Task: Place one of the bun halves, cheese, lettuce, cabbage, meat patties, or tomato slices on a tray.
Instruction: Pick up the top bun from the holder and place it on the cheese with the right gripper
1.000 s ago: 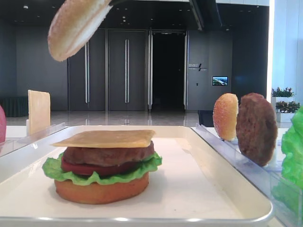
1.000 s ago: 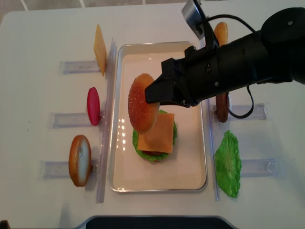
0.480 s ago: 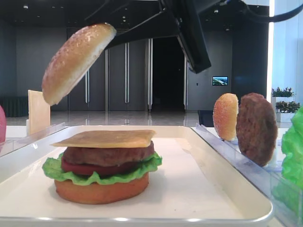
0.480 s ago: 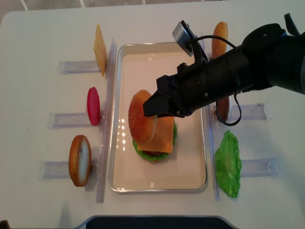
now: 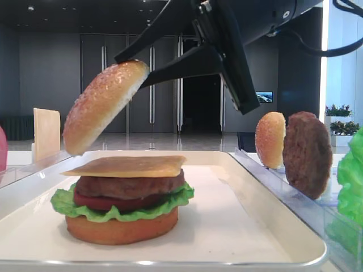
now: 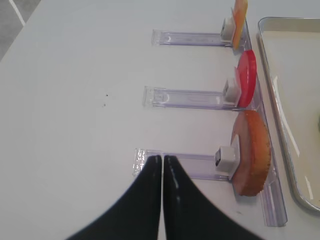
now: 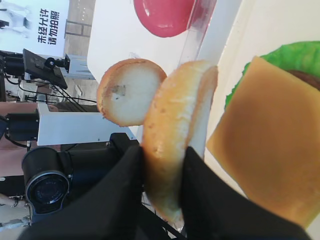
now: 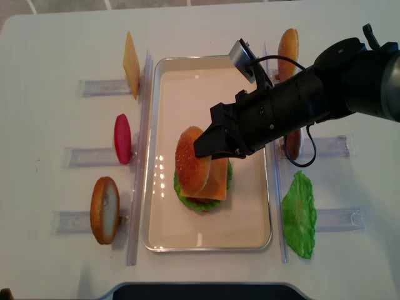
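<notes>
My right gripper (image 5: 131,69) (image 7: 165,155) (image 8: 203,149) is shut on a sesame bun half (image 5: 105,105) (image 7: 175,135) (image 8: 190,159), held tilted on edge just above the left side of a stack. The stack lies in the white tray (image 5: 249,226) (image 8: 187,81): bottom bun (image 5: 122,229), lettuce (image 5: 122,208), tomato slice, meat patty (image 5: 130,186) and cheese (image 5: 127,165) on top. In the left wrist view my left gripper (image 6: 162,159) is shut and empty above the bare table, beside a rack with another bun half (image 6: 252,150).
Clear racks flank the tray. On the left stand a cheese slice (image 8: 130,64), a tomato slice (image 8: 122,139) and a bun half (image 8: 104,210). On the right are a bun half (image 8: 287,45), a patty (image 5: 307,153) partly behind my arm, and lettuce (image 8: 299,214).
My right gripper has come down with the bun half and shifted right, from high over the tray's left part to just above the stack. The left gripper has not moved.
</notes>
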